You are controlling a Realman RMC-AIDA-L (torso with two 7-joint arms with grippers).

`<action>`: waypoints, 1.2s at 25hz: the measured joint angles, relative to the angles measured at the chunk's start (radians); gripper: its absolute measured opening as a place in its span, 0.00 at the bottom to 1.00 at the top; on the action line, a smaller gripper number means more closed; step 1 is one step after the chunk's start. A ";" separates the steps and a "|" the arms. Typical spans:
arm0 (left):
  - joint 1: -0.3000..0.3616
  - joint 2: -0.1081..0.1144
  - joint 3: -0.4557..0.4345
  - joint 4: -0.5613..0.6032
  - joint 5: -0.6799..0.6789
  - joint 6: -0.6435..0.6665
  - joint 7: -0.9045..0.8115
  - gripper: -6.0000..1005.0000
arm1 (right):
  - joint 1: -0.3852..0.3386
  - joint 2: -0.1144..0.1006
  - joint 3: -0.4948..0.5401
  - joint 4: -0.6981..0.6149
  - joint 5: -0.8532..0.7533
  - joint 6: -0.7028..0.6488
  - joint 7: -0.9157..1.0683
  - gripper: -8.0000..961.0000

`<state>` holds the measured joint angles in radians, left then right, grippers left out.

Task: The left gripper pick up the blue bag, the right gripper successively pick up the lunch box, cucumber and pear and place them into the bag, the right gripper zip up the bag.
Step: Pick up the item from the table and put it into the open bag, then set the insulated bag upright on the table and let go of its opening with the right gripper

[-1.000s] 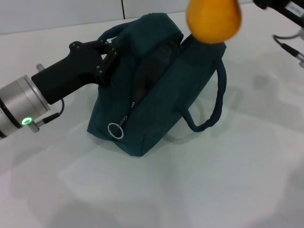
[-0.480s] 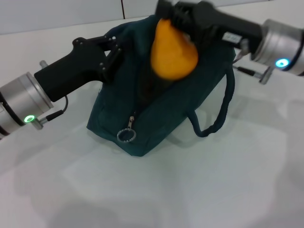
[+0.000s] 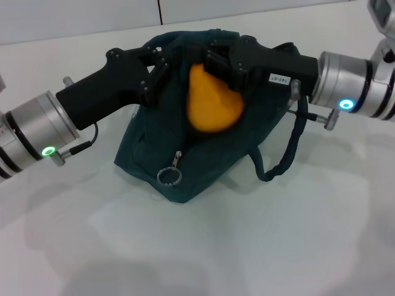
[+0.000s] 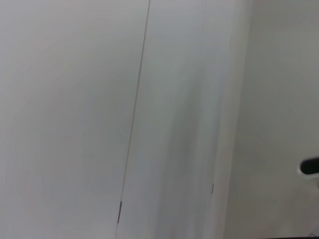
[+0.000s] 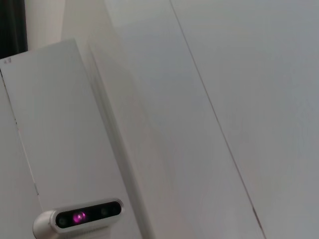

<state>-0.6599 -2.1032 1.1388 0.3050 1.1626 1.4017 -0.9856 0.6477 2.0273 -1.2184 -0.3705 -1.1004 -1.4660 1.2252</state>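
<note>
The blue bag [image 3: 210,166] stands on the white table in the middle of the head view, its top open and its zipper ring pull [image 3: 168,177] hanging at the front. My left gripper [image 3: 157,61] comes in from the left and is shut on the bag's top edge near a handle, holding it open. My right gripper [image 3: 216,61] reaches in from the right, shut on the top of the yellow-orange pear [image 3: 213,106], which hangs in the bag's opening, partly inside. The lunch box and cucumber are out of view. The wrist views show mostly white wall.
The bag's other loop handle [image 3: 287,151] droops on the table to the right. White tabletop [image 3: 247,246] spreads in front of the bag. A white wall [image 3: 80,15] stands behind.
My right gripper has carried the pear from high at the back right down and leftward into the bag's opening. The left gripper keeps hold of the bag and shifted slightly right.
</note>
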 joint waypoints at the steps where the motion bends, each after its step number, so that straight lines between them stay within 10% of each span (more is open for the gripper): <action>1: 0.000 0.000 0.000 0.000 -0.001 0.000 -0.001 0.05 | -0.005 0.000 -0.002 0.002 0.010 -0.006 -0.010 0.09; 17: 0.001 0.003 -0.002 0.000 -0.021 -0.006 -0.007 0.05 | -0.038 -0.005 -0.007 0.008 0.083 -0.105 -0.081 0.30; 30: 0.016 0.005 -0.005 -0.001 -0.068 -0.045 0.036 0.05 | -0.331 -0.170 0.002 -0.099 -0.035 -0.327 -0.074 0.34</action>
<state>-0.6442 -2.0984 1.1341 0.3039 1.0951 1.3566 -0.9495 0.3163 1.8572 -1.2165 -0.4694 -1.1352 -1.7930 1.1516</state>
